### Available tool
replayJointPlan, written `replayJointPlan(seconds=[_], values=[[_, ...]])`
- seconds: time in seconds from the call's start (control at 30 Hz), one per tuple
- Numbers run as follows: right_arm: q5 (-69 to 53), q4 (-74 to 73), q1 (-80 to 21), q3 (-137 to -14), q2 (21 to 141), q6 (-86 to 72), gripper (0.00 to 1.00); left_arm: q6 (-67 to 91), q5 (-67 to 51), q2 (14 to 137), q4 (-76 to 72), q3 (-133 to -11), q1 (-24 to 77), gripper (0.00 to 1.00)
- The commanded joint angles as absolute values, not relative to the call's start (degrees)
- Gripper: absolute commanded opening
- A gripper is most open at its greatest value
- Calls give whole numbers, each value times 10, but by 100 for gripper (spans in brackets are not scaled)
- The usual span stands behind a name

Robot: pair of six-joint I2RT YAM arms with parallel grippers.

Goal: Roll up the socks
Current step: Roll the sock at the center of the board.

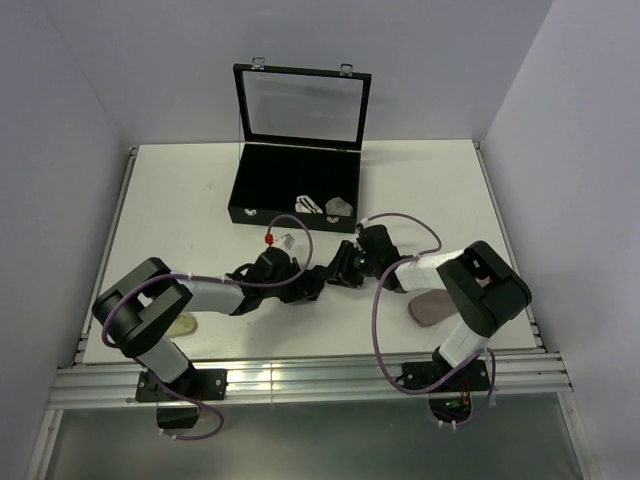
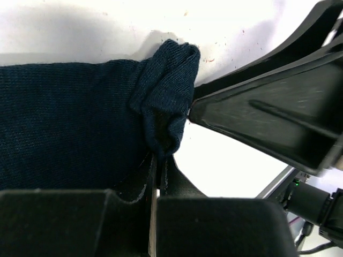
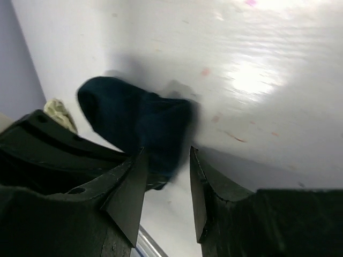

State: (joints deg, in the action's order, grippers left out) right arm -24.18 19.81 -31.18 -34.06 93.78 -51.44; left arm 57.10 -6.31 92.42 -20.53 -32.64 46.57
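Note:
A plain navy sock (image 2: 64, 123) lies on the white table, one end bunched into a fold. My left gripper (image 2: 159, 158) is shut on that fold; in the top view it (image 1: 308, 285) sits at the table's middle. My right gripper (image 3: 167, 151) is open, its jaws apart just in front of the navy sock (image 3: 134, 115), whose near edge lies between the fingertips. In the top view the right gripper (image 1: 342, 270) faces the left one closely, and the sock between them is mostly hidden. One right finger (image 2: 268, 112) shows beside the fold.
An open black case (image 1: 262, 212) stands behind the grippers with two rolled socks (image 1: 305, 203) inside. A greyish sock (image 1: 432, 305) lies flat by the right arm. A pale sock (image 1: 185, 325) lies by the left arm. A small red-and-white fitting on my left gripper shows before the case.

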Motion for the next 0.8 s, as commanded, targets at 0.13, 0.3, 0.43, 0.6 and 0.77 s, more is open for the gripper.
replayJointPlan(seconds=[0.13,0.3,0.43,0.6,0.77], values=[[-207,250,-300,-305,937,-523,43,586,-80,931,-192,-306,464,0],[-246,301,-300,-307,979,-526,42,586,-86,940,-198,-308,464,0],[-264,329,-300,-311,1011,-528,40,583,-86,940,-198,-307,464,1],[-283,327,-301,-319,1041,-521,31,575,-80,940,-192,-307,463,0],[-273,268,-300,-337,1026,-488,0,565,-70,940,-185,-309,462,1]])
